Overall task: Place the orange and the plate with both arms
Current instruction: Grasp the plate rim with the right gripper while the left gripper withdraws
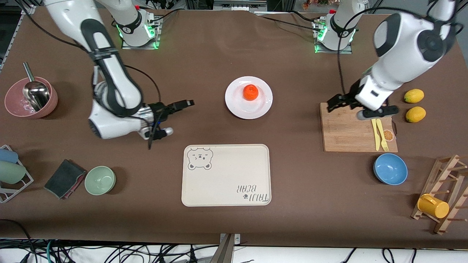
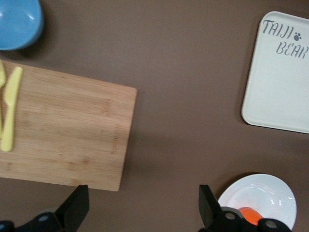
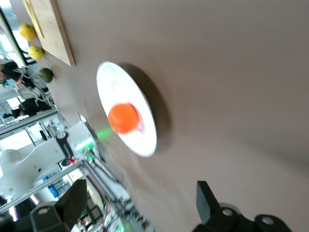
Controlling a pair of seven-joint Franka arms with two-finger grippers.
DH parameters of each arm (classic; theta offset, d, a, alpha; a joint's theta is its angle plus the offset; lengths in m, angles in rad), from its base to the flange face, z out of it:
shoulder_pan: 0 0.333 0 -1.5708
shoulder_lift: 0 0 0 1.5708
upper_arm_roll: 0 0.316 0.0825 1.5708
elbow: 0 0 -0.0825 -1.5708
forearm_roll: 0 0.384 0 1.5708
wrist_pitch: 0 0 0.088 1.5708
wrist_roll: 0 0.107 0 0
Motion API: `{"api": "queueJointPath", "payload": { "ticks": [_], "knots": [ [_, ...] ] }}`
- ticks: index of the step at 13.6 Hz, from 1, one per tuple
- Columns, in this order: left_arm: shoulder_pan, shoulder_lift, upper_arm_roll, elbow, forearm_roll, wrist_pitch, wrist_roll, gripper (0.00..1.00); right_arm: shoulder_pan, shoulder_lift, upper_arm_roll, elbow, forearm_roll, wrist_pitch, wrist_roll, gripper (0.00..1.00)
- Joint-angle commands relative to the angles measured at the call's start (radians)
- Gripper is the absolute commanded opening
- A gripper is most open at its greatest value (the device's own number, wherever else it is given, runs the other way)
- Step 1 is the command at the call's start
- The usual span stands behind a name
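The orange (image 1: 251, 92) sits on the white plate (image 1: 238, 106) in the middle of the table, farther from the front camera than the bear tray. My right gripper (image 1: 184, 104) is open and empty, low over bare table toward the right arm's end, pointing at the plate. Its wrist view shows the plate (image 3: 110, 83) and orange (image 3: 123, 117) ahead of its gripper (image 3: 140, 200). My left gripper (image 1: 338, 103) is open and empty above the corner of the cutting board (image 1: 347, 131). Its wrist view shows its gripper (image 2: 142, 208), the plate (image 2: 276, 191) and the orange (image 2: 248, 214).
The cream bear tray (image 1: 226, 175) lies nearer the front camera than the plate. A yellow knife and fork (image 1: 380, 133) lie on the board; two lemons (image 1: 414, 95) and a blue bowl (image 1: 390, 168) are close by. A green bowl (image 1: 100, 180), dark cloth (image 1: 65, 178) and pink bowl (image 1: 31, 98) are at the right arm's end.
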Motion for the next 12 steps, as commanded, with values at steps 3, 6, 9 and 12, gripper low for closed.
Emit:
{"api": "queueJointPath", "payload": {
  "ticks": [3, 6, 9, 12],
  "knots": [
    [0.032, -0.054, 0.093, 0.099, 0.077, -0.166, 0.168, 1.0, 0.115, 0.078, -0.004, -0.064, 0.28, 0.149, -0.261, 1.0],
    [0.032, -0.06, 0.168, 0.197, 0.079, -0.296, 0.241, 1.0, 0.17, 0.149, -0.004, -0.059, 0.445, 0.169, -0.405, 0.99],
    [0.031, -0.039, 0.17, 0.308, 0.087, -0.384, 0.236, 1.0, 0.218, 0.169, -0.004, -0.054, 0.466, 0.235, -0.435, 0.87],
    [0.029, -0.028, 0.159, 0.336, 0.108, -0.393, 0.212, 1.0, 0.279, 0.177, -0.004, -0.053, 0.48, 0.336, -0.436, 0.64]
  ]
}}
